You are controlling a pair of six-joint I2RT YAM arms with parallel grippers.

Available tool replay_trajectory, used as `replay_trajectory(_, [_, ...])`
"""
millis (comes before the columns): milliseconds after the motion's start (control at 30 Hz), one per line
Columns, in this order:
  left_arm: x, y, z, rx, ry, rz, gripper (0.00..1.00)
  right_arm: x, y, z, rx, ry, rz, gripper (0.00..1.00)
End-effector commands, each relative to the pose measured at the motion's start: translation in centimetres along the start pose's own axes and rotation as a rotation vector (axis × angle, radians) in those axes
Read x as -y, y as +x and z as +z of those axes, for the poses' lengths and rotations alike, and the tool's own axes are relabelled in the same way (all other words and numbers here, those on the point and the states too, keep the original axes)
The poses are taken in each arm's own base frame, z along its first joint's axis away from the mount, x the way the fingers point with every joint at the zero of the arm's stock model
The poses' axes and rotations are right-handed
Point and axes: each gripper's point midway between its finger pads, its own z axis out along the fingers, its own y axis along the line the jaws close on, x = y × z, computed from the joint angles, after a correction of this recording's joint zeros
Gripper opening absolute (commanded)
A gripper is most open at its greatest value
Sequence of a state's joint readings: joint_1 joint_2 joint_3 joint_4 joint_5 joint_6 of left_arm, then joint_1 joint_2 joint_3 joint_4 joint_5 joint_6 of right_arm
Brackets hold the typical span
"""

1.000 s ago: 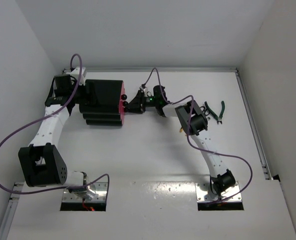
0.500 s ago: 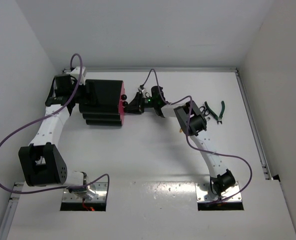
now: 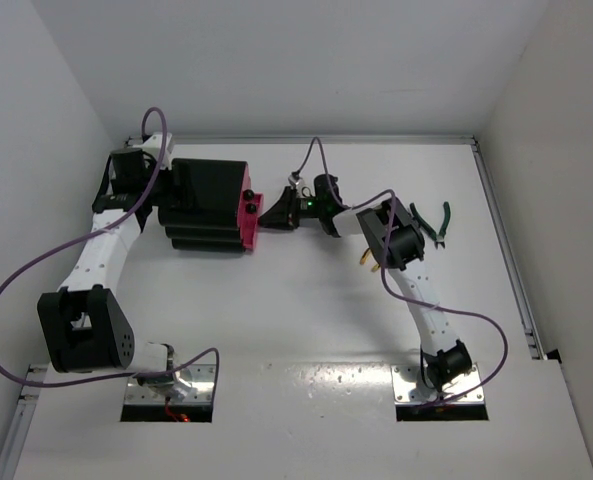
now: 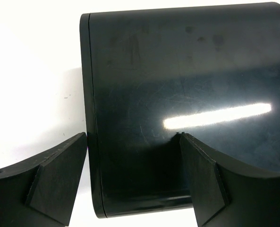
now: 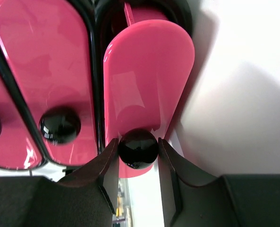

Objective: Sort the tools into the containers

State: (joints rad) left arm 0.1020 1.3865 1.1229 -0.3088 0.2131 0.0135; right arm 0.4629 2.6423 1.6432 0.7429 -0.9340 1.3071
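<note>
Right tool [image 5: 138,147] tight around black knob [image 5: 138,150]; inside of pink drawer [image 5: 147,75] unseen.

Left pincer [image 4: 132,137] behind cabinet [image 3: 208,205]; right pincer [image 5: 137,142] clamps knob [image 5: 138,149], blocks drawer [image 5: 149,71].

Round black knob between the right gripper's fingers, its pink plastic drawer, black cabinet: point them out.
round black knob [image 5: 138,148], right wrist view, its centre.
pink plastic drawer [image 5: 147,71], right wrist view, front face.
black cabinet [image 4: 187,71], left wrist view, glossy wall.

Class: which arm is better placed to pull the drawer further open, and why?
Right: right hand grips the part-open pink drawer's black knob; left hand sits behind the cabinet.
</note>
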Motion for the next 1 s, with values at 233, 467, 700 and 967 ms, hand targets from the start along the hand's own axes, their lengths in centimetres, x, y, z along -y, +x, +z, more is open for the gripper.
replay_trajectory(233, [0.9,1.9,0.8,-0.052,0.012,-0.004,0.84,2.6,0.8,-4.9,-0.035,0.065,-0.027,0.01])
replay_trajectory(467, [0.8,2.6,0.9,-0.062,0.001,-0.014,0.84,3.4,0.3,-7.8,-0.03,0.089,-0.027,0.01])
replay_trajectory(700, [0.8,2.3,1.0,-0.053,0.001,-0.012,0.84,3.9,-0.4,-9.7,-0.025,0.108,-0.042,0.01])
replay_trajectory(967, [0.8,2.3,1.0,-0.053,0.001,-0.012,0.84,4.7,-0.5,-11.1,-0.014,0.117,-0.026,0.0])
